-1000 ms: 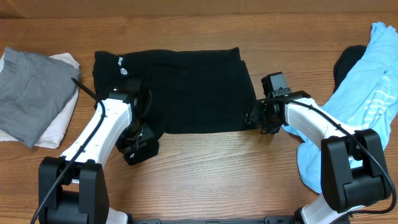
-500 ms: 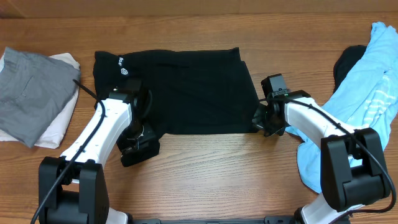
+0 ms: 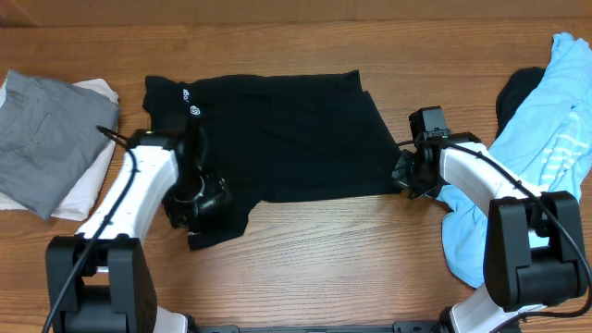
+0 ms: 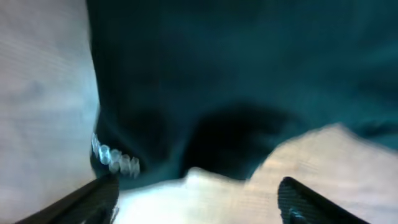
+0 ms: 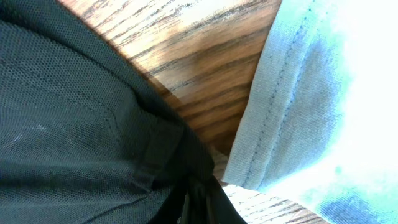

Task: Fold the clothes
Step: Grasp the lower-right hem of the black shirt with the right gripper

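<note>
- The black shirt (image 3: 277,134) lies spread flat across the middle of the wooden table (image 3: 324,268). Its small white logo (image 3: 196,112) is near the far left corner, and a sleeve trails toward the near edge on the left.
- The left gripper (image 4: 196,202) hovers over that near-left part of the shirt. Its fingers (image 4: 93,198) stand wide apart with nothing between them.
- The right gripper (image 3: 407,176) sits at the shirt's near-right corner. In the wrist view its jaws are pinched together on a gathered fold of the black hem.
- A light blue shirt (image 3: 546,120) with white stripes lies crumpled along the right side of the table. Its edge is just beside the pinched corner, and a dark garment (image 3: 518,92) shows from under it.
- On the far left, a grey garment (image 3: 42,139) rests on top of a white one (image 3: 88,185), well apart from the black shirt.
</note>
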Controlling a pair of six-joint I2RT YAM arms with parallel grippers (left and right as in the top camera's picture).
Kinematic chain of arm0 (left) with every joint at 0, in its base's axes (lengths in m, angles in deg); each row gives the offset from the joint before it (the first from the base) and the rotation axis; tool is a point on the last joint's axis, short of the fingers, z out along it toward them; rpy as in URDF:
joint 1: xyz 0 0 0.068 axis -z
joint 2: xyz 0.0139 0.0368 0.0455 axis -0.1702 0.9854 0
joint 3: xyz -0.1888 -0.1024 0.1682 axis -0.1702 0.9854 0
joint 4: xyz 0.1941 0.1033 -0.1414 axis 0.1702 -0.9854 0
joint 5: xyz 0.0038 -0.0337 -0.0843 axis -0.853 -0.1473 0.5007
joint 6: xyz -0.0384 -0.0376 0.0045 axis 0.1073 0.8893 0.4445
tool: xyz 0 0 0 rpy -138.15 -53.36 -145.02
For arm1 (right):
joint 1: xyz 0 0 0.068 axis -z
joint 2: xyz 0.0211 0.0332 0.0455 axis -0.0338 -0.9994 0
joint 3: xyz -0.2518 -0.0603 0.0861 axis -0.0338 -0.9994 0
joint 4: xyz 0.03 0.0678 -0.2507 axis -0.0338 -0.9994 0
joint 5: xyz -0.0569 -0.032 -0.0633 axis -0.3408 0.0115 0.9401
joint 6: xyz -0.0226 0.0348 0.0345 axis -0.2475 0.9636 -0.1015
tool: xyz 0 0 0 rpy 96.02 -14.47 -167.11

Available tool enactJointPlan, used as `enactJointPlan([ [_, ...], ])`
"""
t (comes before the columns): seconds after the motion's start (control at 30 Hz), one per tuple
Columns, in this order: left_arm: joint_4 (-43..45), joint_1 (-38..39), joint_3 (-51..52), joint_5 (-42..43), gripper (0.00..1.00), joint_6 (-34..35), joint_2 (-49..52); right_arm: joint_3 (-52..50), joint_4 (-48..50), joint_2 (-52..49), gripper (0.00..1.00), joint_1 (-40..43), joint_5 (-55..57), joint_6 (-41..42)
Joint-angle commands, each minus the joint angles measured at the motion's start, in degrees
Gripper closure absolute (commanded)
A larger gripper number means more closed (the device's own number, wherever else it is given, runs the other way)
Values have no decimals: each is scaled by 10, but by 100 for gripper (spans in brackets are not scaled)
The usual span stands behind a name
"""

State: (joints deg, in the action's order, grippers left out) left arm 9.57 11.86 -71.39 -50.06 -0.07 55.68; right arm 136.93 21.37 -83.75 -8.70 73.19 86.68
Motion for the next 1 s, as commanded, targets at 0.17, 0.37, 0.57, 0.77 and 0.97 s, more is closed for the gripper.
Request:
enactJointPlan([
  [0.17,63,-27,1,-28,19,6,-1,-3,2,-14,92,7,41,-8],
  [0.37,75,-27,16,-55,29,1,16,-3,1,-14,92,7,41,-8],
  [0.57,113,-27,52,-68,29,-11,39,-4,2,-14,92,7,41,-8],
  [0.77,179,-27,85,-47,38,-48,64,-3,2,-14,92,7,40,-19],
  [0.97,194,-27,95,-45,81,-69,67,-3,1,-14,92,7,39,-19],
])
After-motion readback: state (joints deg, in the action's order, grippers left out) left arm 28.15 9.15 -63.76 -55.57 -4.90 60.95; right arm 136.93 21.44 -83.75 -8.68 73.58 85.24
